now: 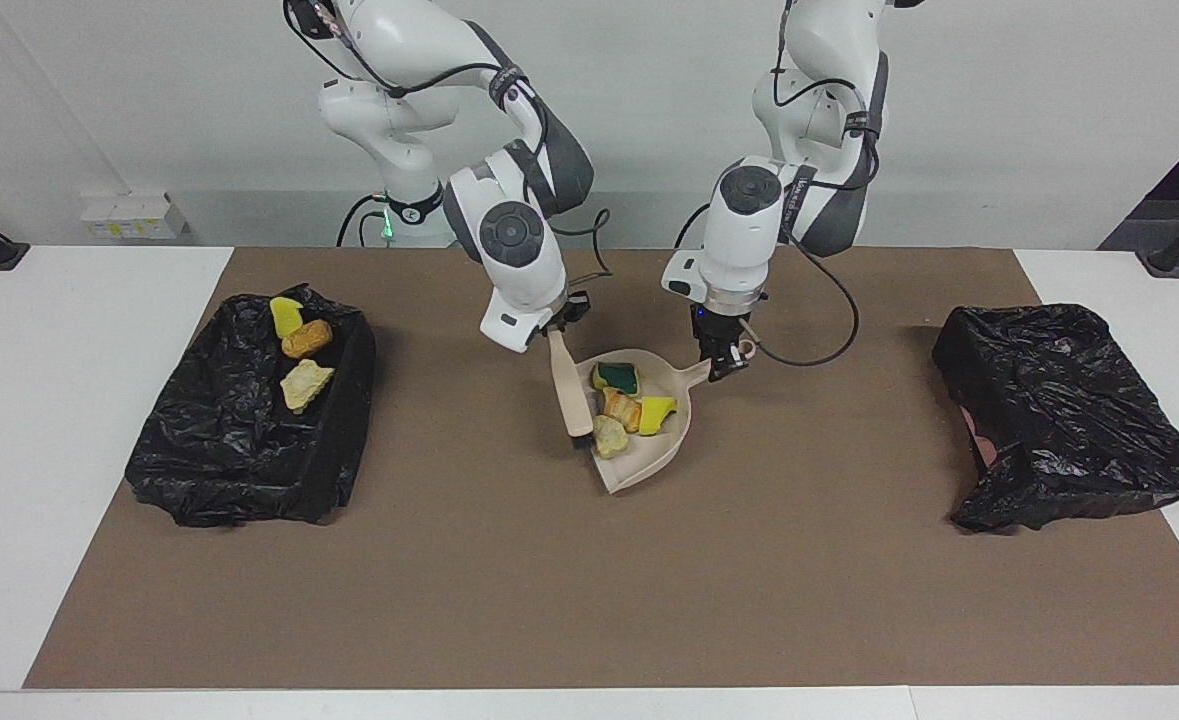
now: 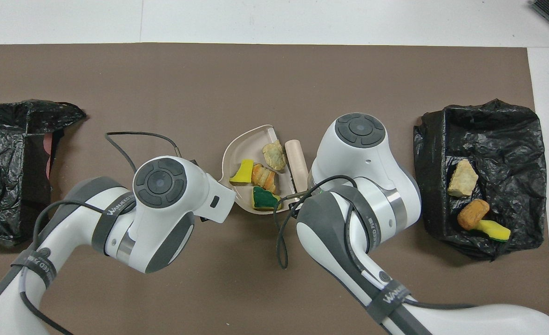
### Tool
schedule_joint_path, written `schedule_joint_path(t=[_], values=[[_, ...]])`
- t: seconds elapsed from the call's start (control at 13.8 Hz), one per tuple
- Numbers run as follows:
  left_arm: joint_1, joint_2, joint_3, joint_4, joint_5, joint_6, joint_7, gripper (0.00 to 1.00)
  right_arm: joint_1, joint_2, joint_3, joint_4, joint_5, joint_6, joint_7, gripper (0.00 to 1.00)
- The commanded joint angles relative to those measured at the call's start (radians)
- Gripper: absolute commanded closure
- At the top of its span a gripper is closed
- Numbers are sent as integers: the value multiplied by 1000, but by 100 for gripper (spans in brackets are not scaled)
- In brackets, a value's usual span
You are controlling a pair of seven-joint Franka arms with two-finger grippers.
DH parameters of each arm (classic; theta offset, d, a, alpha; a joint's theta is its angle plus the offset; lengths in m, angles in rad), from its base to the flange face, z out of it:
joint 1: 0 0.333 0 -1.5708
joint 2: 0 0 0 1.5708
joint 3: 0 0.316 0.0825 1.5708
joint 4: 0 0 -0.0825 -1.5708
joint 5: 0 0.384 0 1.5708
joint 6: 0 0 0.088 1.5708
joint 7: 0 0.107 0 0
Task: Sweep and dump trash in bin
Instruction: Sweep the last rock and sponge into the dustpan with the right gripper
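Two white arms (image 1: 509, 230) (image 1: 749, 215), dark grey joint bands and round grey end caps. Black cables loop along each, strapped by black bands with white lettering. Green lights near bases. Black grippers.

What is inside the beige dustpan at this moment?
The dustpan holds four scraps: a green-backed sponge piece, a yellow sponge piece, an orange bread-like chunk and a pale chunk. Anything under them is hidden.
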State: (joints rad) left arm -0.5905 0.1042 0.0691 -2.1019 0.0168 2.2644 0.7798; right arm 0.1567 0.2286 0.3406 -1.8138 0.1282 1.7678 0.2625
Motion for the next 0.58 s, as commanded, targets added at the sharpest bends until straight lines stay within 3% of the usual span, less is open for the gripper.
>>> schedule_joint_path(t=[0.0, 0.29, 0.51], values=[[18, -3, -2, -18, -44, 55, 65, 100, -22, -115, -38, -25, -19, -66, 21, 100], [83, 14, -2, 12, -154, 61, 194, 100, -19, -250, -58, -25, -7, -238, 65, 100], [158, 22, -2, 121, -182, -75, 291, 100, -6, -331, -48, -120, 46, -271, 156, 100]])
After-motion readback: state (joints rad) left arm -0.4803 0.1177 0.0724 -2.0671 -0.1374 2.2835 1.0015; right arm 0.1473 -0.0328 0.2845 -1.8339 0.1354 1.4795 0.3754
